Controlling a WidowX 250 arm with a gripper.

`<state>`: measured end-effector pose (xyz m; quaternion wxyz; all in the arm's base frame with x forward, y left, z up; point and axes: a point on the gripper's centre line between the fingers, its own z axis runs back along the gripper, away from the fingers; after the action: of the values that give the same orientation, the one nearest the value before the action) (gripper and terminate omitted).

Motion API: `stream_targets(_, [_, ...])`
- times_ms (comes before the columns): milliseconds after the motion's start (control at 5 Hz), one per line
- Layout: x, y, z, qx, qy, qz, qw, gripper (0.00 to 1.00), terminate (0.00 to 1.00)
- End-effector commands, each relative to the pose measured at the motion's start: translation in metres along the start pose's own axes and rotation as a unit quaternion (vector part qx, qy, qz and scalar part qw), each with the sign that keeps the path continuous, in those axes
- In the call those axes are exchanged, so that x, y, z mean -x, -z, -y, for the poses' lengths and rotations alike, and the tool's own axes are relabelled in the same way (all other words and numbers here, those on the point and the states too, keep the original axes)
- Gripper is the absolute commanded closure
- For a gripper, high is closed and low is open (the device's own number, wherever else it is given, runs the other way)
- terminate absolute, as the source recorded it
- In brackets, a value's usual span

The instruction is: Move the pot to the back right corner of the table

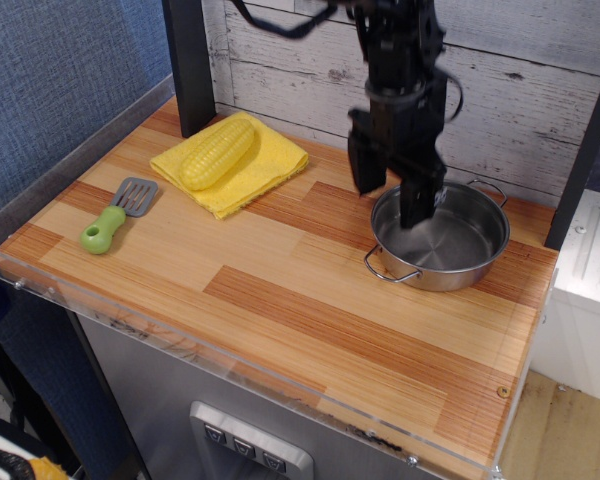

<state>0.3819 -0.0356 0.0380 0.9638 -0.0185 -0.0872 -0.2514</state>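
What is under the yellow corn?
The yellow corn cob lies on a folded yellow cloth spread on the striped wooden table. The wood directly beneath the cloth is covered.

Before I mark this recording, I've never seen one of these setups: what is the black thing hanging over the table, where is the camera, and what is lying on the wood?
There is one view, taken from a camera above and in front of the table, looking down at an angle. The black thing is a single robot arm reaching down from the back wall. Its end is a gripper with two fingers, and they stand apart, one on each side of the back left rim of the pot, holding nothing. The arm looks blurred, so it is probably moving. The shiny pot sits flat on the wood near the back right corner. At the back left a yellow cloth lies with a corn cob on top of it. In front of that is a small spatula with a green handle.
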Motion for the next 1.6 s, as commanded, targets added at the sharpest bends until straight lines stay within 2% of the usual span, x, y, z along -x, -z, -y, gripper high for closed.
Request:
stream_targets(0, [-0.021,-0.084,-0.004,-0.031,0.029,0.092,0.9949,0.00,0.00])
stream_targets(200, [-0.018,-0.115,-0.007,-0.043,0.052,0.097,0.9930,0.00,0.00])
stream_targets(400, [-0.006,-0.147,-0.009,-0.072,0.067,0.110,0.9891,0.00,0.00])
stream_targets(600, [0.005,-0.168,-0.007,-0.084,0.055,0.113,0.9885,0.00,0.00])
stream_targets(1400, [0.005,-0.168,-0.007,-0.084,0.055,0.113,0.9885,0.00,0.00])
